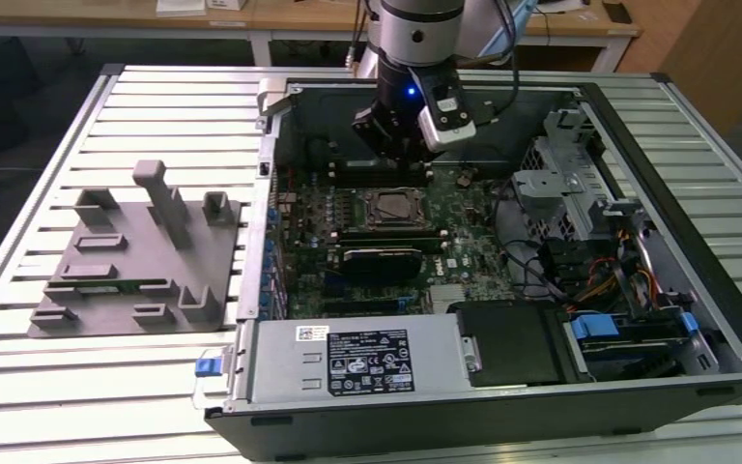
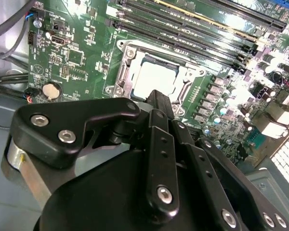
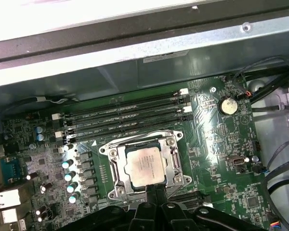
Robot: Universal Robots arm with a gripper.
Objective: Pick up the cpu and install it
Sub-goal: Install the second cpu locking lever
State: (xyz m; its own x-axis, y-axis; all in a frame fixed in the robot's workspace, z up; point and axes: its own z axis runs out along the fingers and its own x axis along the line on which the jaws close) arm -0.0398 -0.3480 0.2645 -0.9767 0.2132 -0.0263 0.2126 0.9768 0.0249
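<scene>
First wrist view: the fingers [image 3: 154, 192] are drawn together to a narrow point, tips side by side with nothing between them, just beside the near edge of the socket [image 3: 145, 164]. The second wrist view agrees: the fingers [image 2: 159, 103] meet at a closed tip touching or almost touching the socket [image 2: 154, 74] frame; contact cannot be told.

The cpu [image 3: 144, 166] lies flat inside the socket, silver top up, edges square to the frame. In the second wrist view the cpu [image 2: 154, 79] shows as a pale bright square in the same seat. It appears already placed, not held.

Outward from the socket: empty memory slots [image 3: 130, 115] run along its far side, a row of small capacitors [image 3: 72, 178] beside it, a coin battery [image 3: 227, 105] well apart. All sit on the green motherboard [image 3: 221, 144].

Exterior view: the gripper [image 1: 404, 145] hangs over the motherboard [image 1: 474, 251] inside the open computer case [image 1: 500, 406], just beyond the socket [image 1: 390, 205]. A grey fixture plate [image 1: 132, 256] lies on the slatted worktop [image 1: 36, 387], well apart from the socket.

Risks, as judgement: the closed tips are very near the socket frame; a sideways drift could knock the cpu askew. If it is not fully seated, downward pressure could bend socket pins. Seating depth cannot be confirmed.
</scene>
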